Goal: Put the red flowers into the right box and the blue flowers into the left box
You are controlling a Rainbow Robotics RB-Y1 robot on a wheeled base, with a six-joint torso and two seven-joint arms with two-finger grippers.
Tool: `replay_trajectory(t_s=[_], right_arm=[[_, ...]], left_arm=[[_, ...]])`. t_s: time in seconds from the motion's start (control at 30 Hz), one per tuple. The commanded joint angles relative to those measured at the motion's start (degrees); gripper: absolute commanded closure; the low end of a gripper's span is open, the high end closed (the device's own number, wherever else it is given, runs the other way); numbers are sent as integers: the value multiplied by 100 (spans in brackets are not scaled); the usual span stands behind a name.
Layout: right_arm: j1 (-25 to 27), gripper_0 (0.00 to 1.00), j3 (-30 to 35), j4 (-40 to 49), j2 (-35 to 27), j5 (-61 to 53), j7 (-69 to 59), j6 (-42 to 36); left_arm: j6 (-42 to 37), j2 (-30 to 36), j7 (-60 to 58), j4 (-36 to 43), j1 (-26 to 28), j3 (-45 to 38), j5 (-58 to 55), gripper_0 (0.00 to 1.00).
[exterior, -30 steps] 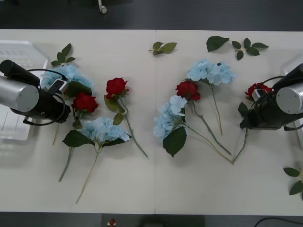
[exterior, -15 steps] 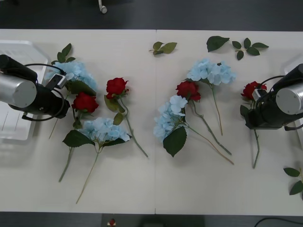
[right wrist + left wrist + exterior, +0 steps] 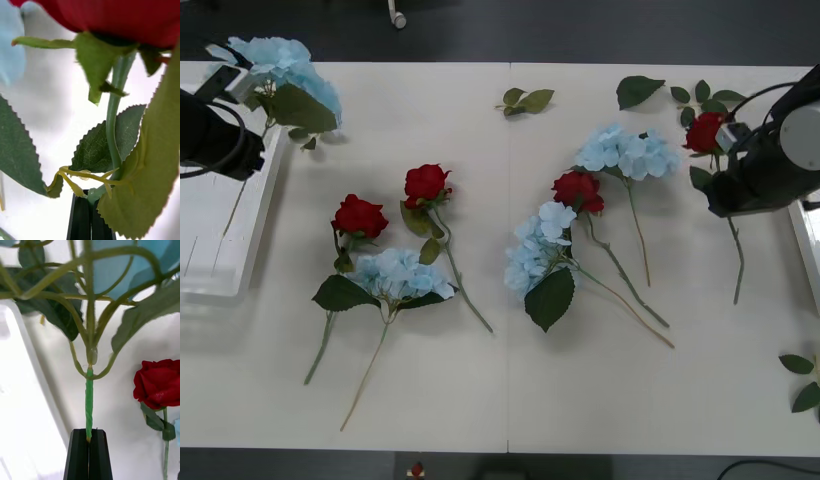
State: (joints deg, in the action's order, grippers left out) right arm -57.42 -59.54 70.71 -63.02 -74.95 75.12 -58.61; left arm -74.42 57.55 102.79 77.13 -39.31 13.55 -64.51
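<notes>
My left gripper [image 3: 232, 98] is raised over the back corner of the left box [image 3: 210, 240], a translucent white bin at the table's left end. Its black fingers [image 3: 79, 453] are shut on the stem of a blue flower [image 3: 280, 62], whose head hangs in the air. On the right, my right gripper [image 3: 728, 152] is shut on the stem of a red flower [image 3: 706, 130], lifted with its stem trailing down; the fingers [image 3: 80, 219] pinch it just under the leaves. The right box [image 3: 810, 240] shows as a white rim at the table's right edge.
On the table lie three red roses [image 3: 360, 215] [image 3: 426, 183] [image 3: 577, 188] and three blue clusters [image 3: 395, 272] [image 3: 538, 245] [image 3: 625, 150]. Loose leaf sprigs [image 3: 525, 98] [image 3: 705, 100] lie along the back edge, with another sprig [image 3: 805, 380] at the front right.
Both arms rose and moved toward the back. The left one lifted the blue flower off the table to above the bin's corner; the right one raised the rose, its stem swinging upright.
</notes>
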Motion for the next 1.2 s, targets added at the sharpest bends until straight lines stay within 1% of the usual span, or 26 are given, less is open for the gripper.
replay_trajectory(t_s=[0.03, 0.13, 0.27, 0.33, 0.47, 0.6, 0.7, 0.73, 0.8, 0.9, 1.07, 1.2], right_arm=[[-524, 100, 4, 48, -632, 7, 284, -178], [-586, 100, 4, 39, -896, 270, 390, -318], [-577, 100, -40, -93, -1212, 543, 662, -362], [-577, 100, -155, -356, -1353, 657, 1084, -292], [-586, 100, -207, -989, -1362, 666, 1620, -230], [-551, 100, -207, -1736, -1124, 736, 2042, -55], [-454, 100, -207, -2510, -764, 842, 2297, 385], [-436, 100, -207, -2641, -711, 859, 2306, 464], [-384, 100, -207, -3107, -456, 956, 2314, 745], [-278, 100, -207, -3564, -175, 1202, 2314, 1079], [-58, 100, -207, -3986, 97, 1527, 2306, 1457], [170, 100, -207, -4004, 115, 1668, 2288, 1615]], left_arm=[[-591, 353, 321, 66, -173, -669, -88, 100], [-881, 485, 611, -66, -173, -1100, -115, 100], [-908, 696, 1015, -470, -173, -1355, -220, 100], [-749, 880, 1235, -804, -173, -1364, -308, 100], [-451, 1039, 1419, -1253, -182, -1364, -282, 100], [-187, 1056, 1455, -1613, -182, -1355, -97, 100], [103, 986, 1455, -1894, -182, -1249, 219, 100], [165, 977, 1455, -1929, -182, -1197, 272, 100], [490, 951, 1411, -2044, -191, -880, 430, 100], [868, 924, 1349, -2220, -191, -476, 430, 100], [1202, 757, 1279, -2439, -191, -54, 518, 100], [1448, 520, 1279, -2729, -191, 148, 615, 100]])
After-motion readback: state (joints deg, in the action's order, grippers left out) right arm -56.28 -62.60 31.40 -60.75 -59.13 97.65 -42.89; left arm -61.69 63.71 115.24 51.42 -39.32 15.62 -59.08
